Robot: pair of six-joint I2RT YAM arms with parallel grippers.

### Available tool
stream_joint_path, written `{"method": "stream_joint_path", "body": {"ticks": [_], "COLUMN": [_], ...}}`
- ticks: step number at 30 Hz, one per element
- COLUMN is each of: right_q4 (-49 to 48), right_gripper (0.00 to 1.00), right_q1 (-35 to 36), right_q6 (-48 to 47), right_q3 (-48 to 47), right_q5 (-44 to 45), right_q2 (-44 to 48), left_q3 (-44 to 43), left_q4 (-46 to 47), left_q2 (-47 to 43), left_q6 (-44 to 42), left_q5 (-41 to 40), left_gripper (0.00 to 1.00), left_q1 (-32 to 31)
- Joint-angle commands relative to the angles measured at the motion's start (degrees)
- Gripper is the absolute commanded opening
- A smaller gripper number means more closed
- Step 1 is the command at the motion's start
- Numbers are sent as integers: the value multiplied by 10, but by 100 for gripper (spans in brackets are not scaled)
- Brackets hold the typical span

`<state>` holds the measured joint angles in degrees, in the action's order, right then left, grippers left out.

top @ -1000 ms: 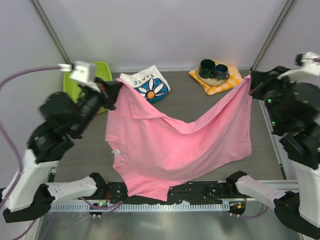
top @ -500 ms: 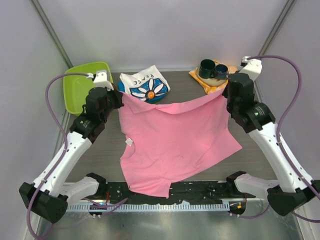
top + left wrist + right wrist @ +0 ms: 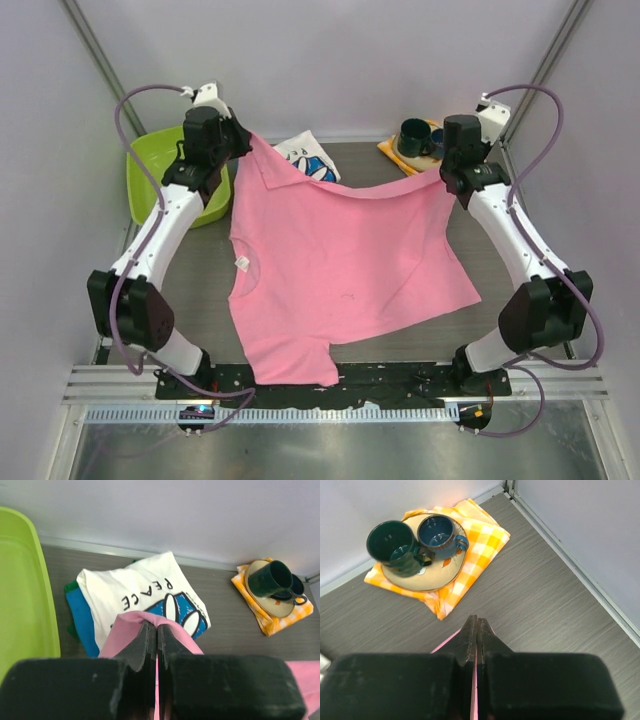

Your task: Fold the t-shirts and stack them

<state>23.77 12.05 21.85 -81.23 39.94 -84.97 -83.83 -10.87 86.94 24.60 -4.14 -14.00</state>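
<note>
Your table is a dark grey wood-grain top, boxed in by pale grey walls at the back and sides, with metal posts rising at the far corners. A ribbed metal rail runs along the near edge, in front of the arm bases.

The pink t-shirt covers most of the middle of the table. Its lower part lies flat, reaching the near edge, while its far edge hangs in a shallow sag between your two arms. The left gripper is clamped tight on one far corner of the pink cloth, and the right gripper pinches the other corner (only a sliver of pink shows between its fingers).

Behind the left corner, the white "PEACE" t-shirt lies folded on top of a blue folded shirt. A lime-green tub sits at the far left. At the far right, a checked cloth carries a plate with a dark green mug and a blue mug on it, touching each other.
</note>
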Motion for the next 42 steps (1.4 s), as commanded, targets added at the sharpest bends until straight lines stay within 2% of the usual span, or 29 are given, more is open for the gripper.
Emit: {"method": "stream_joint_path", "body": {"ticks": [1,7,8,9,10,11,15,17,19,22,23,24,27,28,29,31,32,35,37,42], "right_q4": [-65,-72,-72,-72,-71,-70,-69,-78,-84,-45,-27,4,58,77,96,127,133,137,145,158], "right_gripper": [1,1,1,53,93,99,100,100,100,100,100,100,100,100,100,100,100,100,100,100], "right_q1": [-26,-54,-55,-57,-59,-60,-59,-58,-58,-41,-32,-9,56,71,87,117,125,135,135,154], "right_q6": [25,24,23,27,27,27,26,28,34,42,45,43,22,22,26,42,51,72,79,94], "right_q3": [-63,-162,-175,-188,-208,-219,-232,-206,-161,-104,-88,-54,30,46,63,125,148,227,262,303], "right_q5": [-4,-1,0,0,12,16,30,26,12,-43,-55,-64,-77,-74,-73,-94,-100,-122,-147,-198], "right_q2": [-43,-173,-187,-202,-229,-239,-232,-177,-127,-29,17,38,116,135,149,200,218,286,303,291], "left_q3": [-82,-214,-253,-272,-292,-326,-372,-375,-360,-269,-206,-173,-21,21,103,181,256,367,417,473], "left_q4": [48,27,23,17,3,0,-6,-19,-39,-80,-97,-118,-173,-187,-188,-196,-192,-201,-230,-285], "left_q2": [80,226,241,261,275,299,297,273,213,95,59,0,-84,-134,-155,-218,-239,-304,-328,-360], "left_q6": [-4,-3,-1,1,3,4,15,29,56,70,69,72,91,104,120,149,177,243,273,338], "left_q5": [28,34,34,34,27,8,14,30,39,11,-3,-39,-60,-69,-63,-79,-82,-118,-126,-97], "left_gripper": [0,0,24,52,90,99,100,100,100,100,100,100,100,100,100,100,100,100,100,100], "left_q1": [28,52,55,59,60,60,61,61,57,24,-4,-20,-87,-102,-134,-167,-200,-251,-264,-317]}}
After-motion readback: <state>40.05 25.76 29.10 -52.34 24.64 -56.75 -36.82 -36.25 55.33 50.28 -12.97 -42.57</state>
